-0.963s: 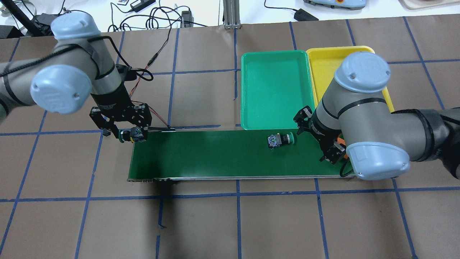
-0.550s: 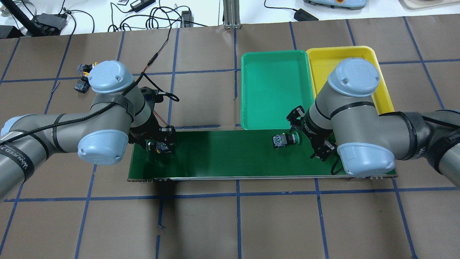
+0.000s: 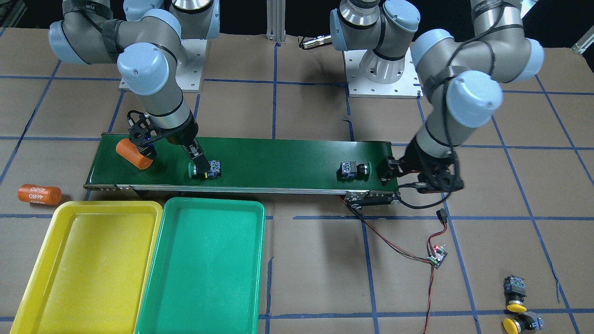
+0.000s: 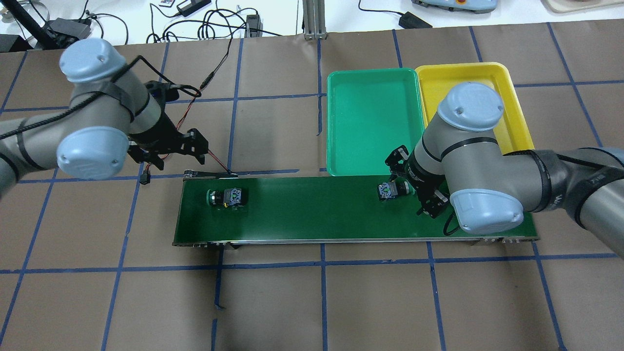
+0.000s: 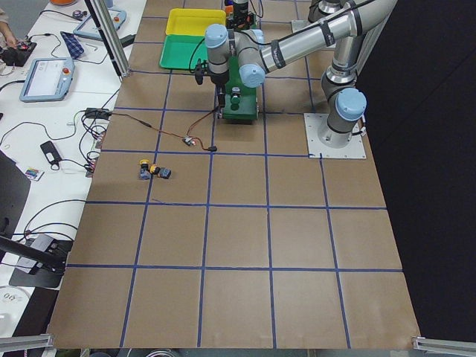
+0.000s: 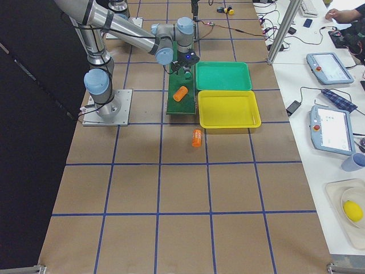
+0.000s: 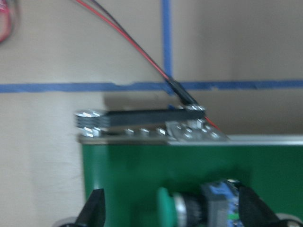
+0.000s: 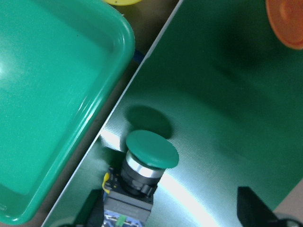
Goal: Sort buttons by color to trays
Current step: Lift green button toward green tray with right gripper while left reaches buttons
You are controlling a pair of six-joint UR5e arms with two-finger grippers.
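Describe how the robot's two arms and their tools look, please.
The left arm and the right arm are both grey metal tubes with rounded pale-blue joint caps. A black cable runs along each, held by black bands. A black sleeve on the right arm carries white lettering. The left tool and the right tool are black, each with two fingers.

conveyor belt (image 4: 312,209) mid-span open | orange cylinder (image 3: 134,154) (lying) crowds right end
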